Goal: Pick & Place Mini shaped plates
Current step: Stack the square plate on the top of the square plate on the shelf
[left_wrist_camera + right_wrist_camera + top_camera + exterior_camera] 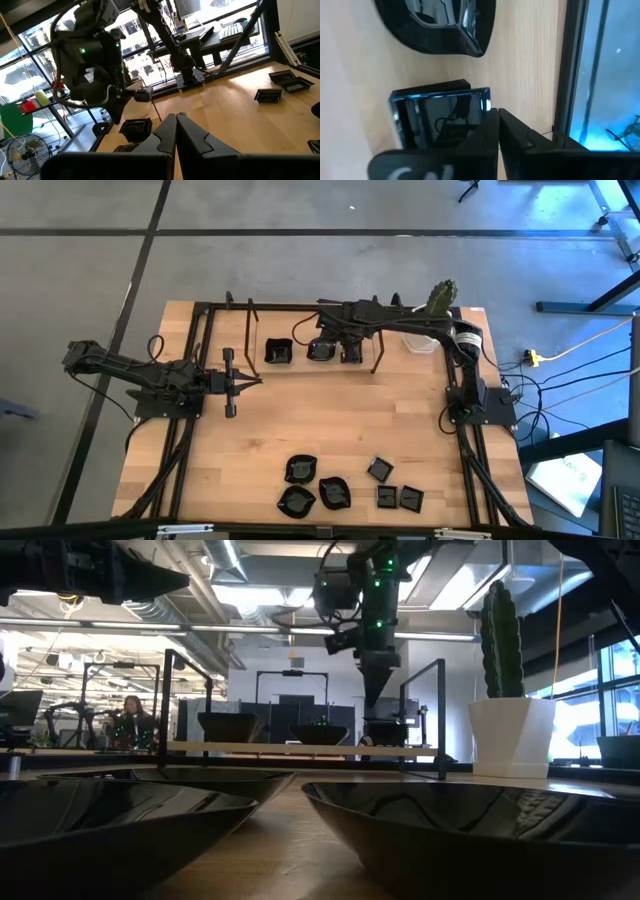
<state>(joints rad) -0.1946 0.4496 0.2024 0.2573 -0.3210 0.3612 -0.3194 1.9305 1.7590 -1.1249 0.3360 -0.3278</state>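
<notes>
Three mini shaped plates, glossy black, stand in a row at the table's far side: a square one [278, 351], a wavy one [320, 350] and a square one [350, 352]. My right gripper [497, 122] is shut and points steeply down just above that last square plate [440, 117], at its rim; in the low view the gripper [383, 700] hangs over the plate [385, 730]. Several more plates [333, 493] lie near the front edge. My left gripper [245, 383] is shut and level over the table's left half, holding nothing.
A white pot with a green cactus [437, 300] stands at the far right corner, close behind my right arm. A black frame with upright posts [442, 710] surrounds the row of plates. Bare wood [330, 420] lies between the far row and the front plates.
</notes>
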